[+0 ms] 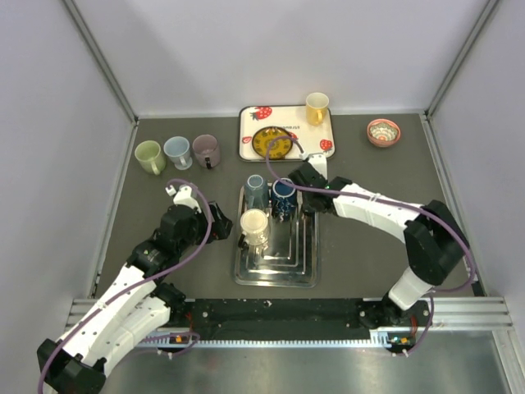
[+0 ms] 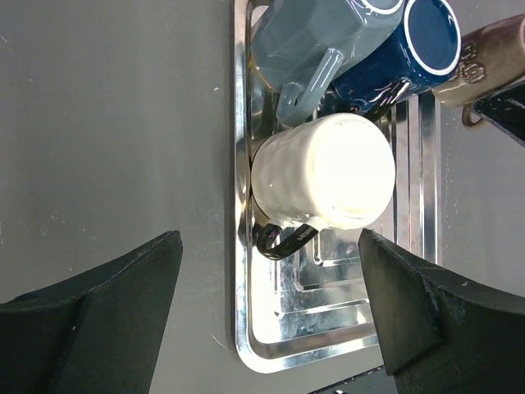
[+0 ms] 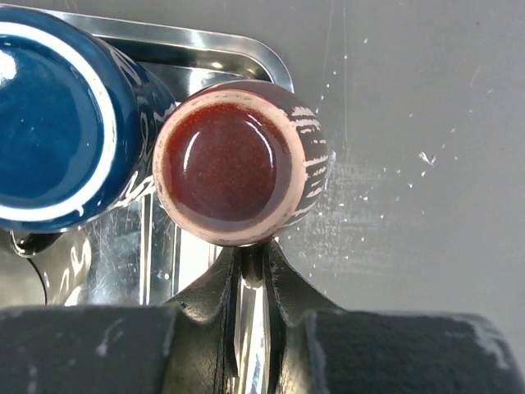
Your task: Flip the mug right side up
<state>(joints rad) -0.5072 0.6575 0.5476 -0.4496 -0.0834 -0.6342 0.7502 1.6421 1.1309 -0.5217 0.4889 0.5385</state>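
Note:
A brown mug (image 3: 238,160) is held bottom up over the far right corner of the metal tray (image 1: 275,281); its glossy red-brown base faces the right wrist camera. My right gripper (image 3: 252,253) is shut on its handle, just under the base; from above, that gripper (image 1: 306,182) covers the mug. The left wrist view has the same mug (image 2: 492,53) at its upper right edge. My left gripper (image 2: 269,246) hangs open near the tray's left rim, its fingers apart, still short of the black handle of a cream mug (image 2: 328,168), touching nothing.
A light blue mug (image 1: 256,191) and a dark blue mug (image 1: 284,195) sit bottom up on the tray beside the cream mug (image 1: 255,226). At the back stand a strawberry tray (image 1: 246,131) with a yellow mug (image 1: 317,107), three mugs (image 1: 177,153) on the left and a pink bowl (image 1: 383,131).

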